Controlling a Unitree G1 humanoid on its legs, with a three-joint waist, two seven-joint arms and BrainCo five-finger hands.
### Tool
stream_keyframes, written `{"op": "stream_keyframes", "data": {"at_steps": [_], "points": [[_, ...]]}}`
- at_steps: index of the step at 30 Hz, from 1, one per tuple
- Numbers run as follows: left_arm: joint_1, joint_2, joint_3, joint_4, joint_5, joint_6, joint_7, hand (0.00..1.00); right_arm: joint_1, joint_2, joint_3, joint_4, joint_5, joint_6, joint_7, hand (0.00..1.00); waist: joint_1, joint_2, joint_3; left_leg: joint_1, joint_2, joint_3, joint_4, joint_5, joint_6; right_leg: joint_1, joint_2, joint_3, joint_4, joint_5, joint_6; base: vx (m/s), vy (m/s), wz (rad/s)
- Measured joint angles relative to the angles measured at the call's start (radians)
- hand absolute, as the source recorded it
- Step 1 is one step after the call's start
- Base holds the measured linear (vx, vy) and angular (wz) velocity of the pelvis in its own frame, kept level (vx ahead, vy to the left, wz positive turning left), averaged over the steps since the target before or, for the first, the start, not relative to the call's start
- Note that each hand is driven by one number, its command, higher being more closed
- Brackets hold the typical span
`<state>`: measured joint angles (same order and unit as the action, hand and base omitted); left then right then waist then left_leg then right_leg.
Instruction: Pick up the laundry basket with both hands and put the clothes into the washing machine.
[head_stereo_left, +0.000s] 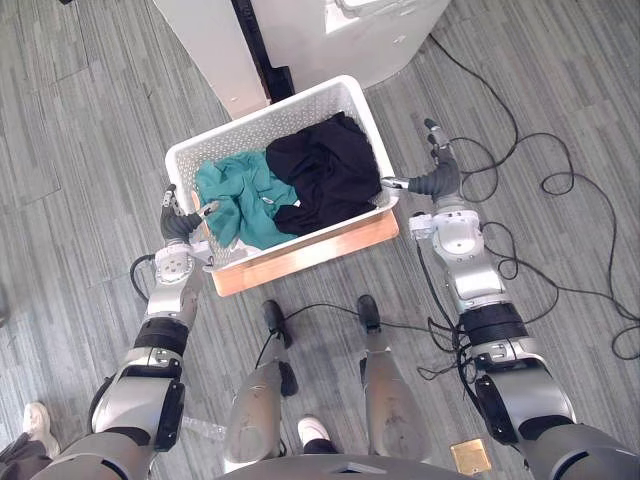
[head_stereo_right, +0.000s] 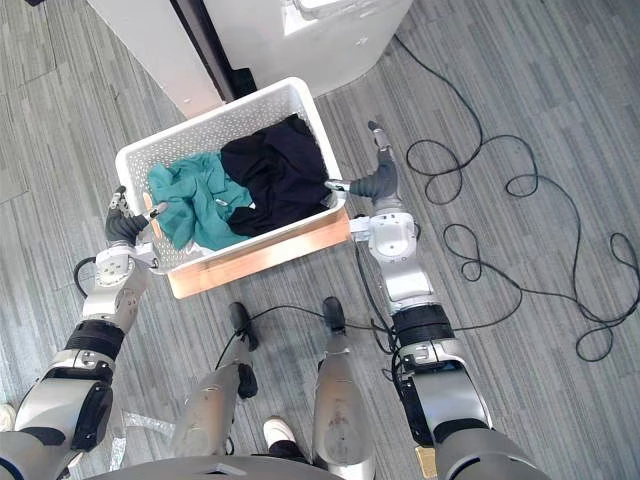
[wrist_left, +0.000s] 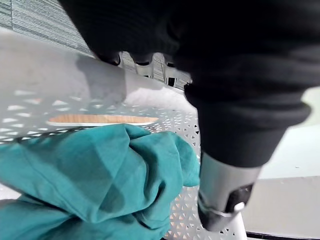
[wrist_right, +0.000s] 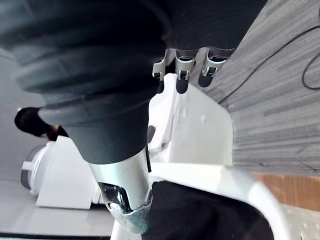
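Observation:
A white perforated laundry basket rests on a low wooden board on the floor. Inside lie a teal garment and a black garment. My left hand straddles the basket's left end, its thumb inside beside the teal cloth and its fingers outside the wall. At the right end my right hand does the same: thumb over the rim above the black cloth, fingers straight outside. Both hands are open. The white washing machine stands just beyond.
A white panel stands left of the machine with a dark gap between them. A person's shoe shows at the lower left. A small tan object lies on the grey plank floor at the lower right.

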<state>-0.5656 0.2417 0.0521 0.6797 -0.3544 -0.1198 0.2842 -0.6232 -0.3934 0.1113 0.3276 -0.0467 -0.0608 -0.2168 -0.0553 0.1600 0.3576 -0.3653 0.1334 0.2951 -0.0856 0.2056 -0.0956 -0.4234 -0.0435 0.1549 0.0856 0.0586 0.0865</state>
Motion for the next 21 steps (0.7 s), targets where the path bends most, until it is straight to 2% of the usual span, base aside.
{"op": "stream_keyframes", "data": {"at_steps": [8,11,17,21], "points": [[-0.09,-0.009,-0.015,0.023,-0.017,-0.018,0.022,0.0,-0.102,0.044,0.015,0.084,-0.003,0.026,-0.006,0.0,0.029,0.003,0.019,-0.041,-0.003,-0.013,0.0,0.012,0.007,-0.033,-0.003,-0.003,-0.01,0.022,0.007,-0.04,0.005,0.03],[-0.101,-0.013,-0.014,0.041,-0.019,-0.018,0.028,0.0,-0.109,0.055,0.025,0.087,-0.041,0.038,-0.011,0.0,0.032,0.003,0.019,-0.042,-0.004,-0.016,0.0,0.013,0.007,-0.032,-0.004,-0.004,-0.01,0.022,0.007,-0.01,0.0,0.01],[-0.118,-0.018,-0.012,0.051,-0.037,-0.018,0.043,0.0,-0.176,0.069,-0.003,0.184,-0.04,0.044,-0.015,0.0,0.031,0.004,0.02,-0.056,-0.003,-0.025,0.0,0.014,0.005,-0.045,-0.003,-0.008,-0.006,0.022,0.007,-0.01,-0.005,0.01],[-0.16,-0.024,-0.012,0.108,-0.052,0.007,0.044,0.0,-0.227,0.068,-0.048,0.256,-0.039,0.045,-0.025,0.0,0.033,0.008,0.048,-0.074,-0.005,-0.033,0.0,0.019,0.011,-0.066,-0.006,-0.01,0.006,0.022,0.01,-0.02,-0.006,0.03]]}}
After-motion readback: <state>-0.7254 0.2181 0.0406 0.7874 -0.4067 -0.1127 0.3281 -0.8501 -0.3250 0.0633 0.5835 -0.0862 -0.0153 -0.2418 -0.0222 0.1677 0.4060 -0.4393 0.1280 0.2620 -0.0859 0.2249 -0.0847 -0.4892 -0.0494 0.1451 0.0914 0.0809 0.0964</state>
